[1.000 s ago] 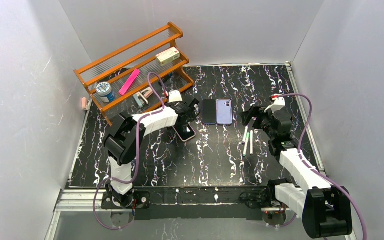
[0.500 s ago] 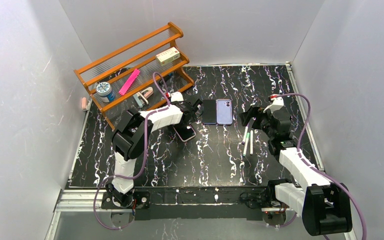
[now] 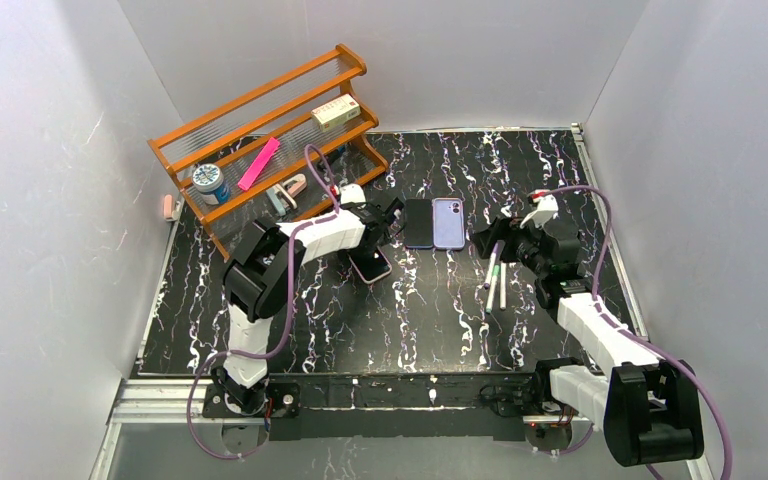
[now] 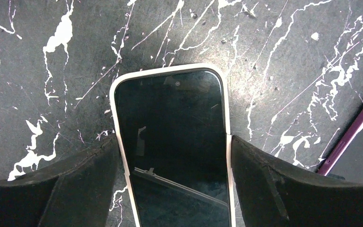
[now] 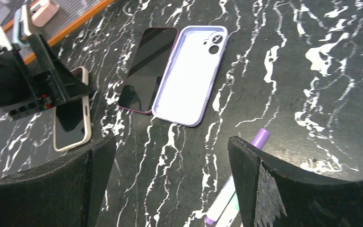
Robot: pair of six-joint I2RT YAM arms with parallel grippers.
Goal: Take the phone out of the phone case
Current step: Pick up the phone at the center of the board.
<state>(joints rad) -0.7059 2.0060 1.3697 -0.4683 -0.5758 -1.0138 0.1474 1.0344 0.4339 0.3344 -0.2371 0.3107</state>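
1. Left wrist view shows my biggest risk. My left end effector (image 4: 173, 142) straddles the phone (image 4: 170, 118), which lies screen up on the counter (image 4: 288, 56) inside its cream phone case (image 4: 165, 70). A squeeze across case and phone together would lock them, and nothing would separate.
2. Next risk: the phone lies flat, so a side pinch could skid it along the counter or tip it out of my hold.
3. Lesser risk: a purple-rimmed phone (image 5: 148, 71) and an empty lilac case (image 5: 191, 71) lie near, and a sliding phone could knock them.
4. My left fingers (image 4: 260, 170) stand wide, 1 against each long edge of the case. I cannot tell whether they pinch it.
5. My right end effector (image 5: 170, 142) is spread wide, grasping nothing, hovering over the counter beside the pens (image 5: 224, 203).
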